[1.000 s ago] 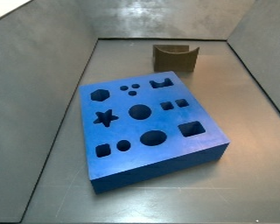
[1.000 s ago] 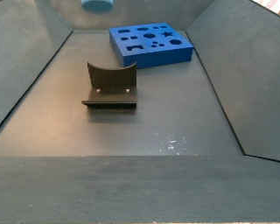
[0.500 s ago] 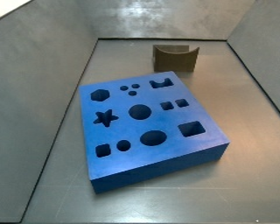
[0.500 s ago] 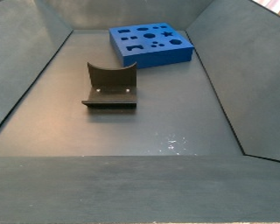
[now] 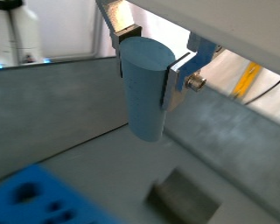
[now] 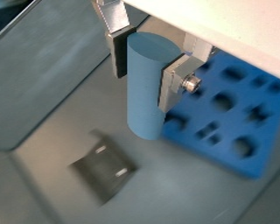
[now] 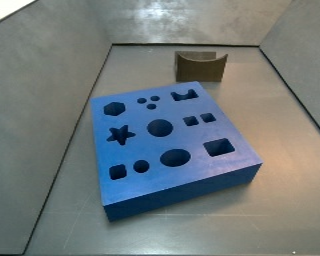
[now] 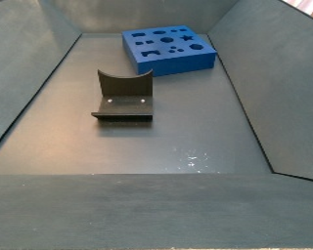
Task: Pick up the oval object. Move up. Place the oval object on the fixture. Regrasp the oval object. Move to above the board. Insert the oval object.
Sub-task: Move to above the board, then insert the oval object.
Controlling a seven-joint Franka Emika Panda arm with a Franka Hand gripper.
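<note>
Fingers: silver plates of the gripper closed on the oval object, gripping its upper part, with the peg hanging lengthwise below them in both wrist views. Neither side view shows gripper or peg, so both sit above those cameras' frames, well clear of everything below.

Step in hand, by judgement: carrying the peg, lifted, toward the fixture. To do it well, bring the peg down over the curved notch of the fixture, long axis matched to the cradle, descend slowly, and open only once the peg rests in the notch (an early release would let the smooth peg roll off). The grip looks to be high on the peg, so sideways contact with a raised corner of the fixture could tilt it.

Relative to the fixture, the board lies well apart on the same floor, its holes unfilled. The floor around the fixture is bare grey metal with sloped grey walls rising on all sides; approach from above the fixture is unobstructed.
</note>
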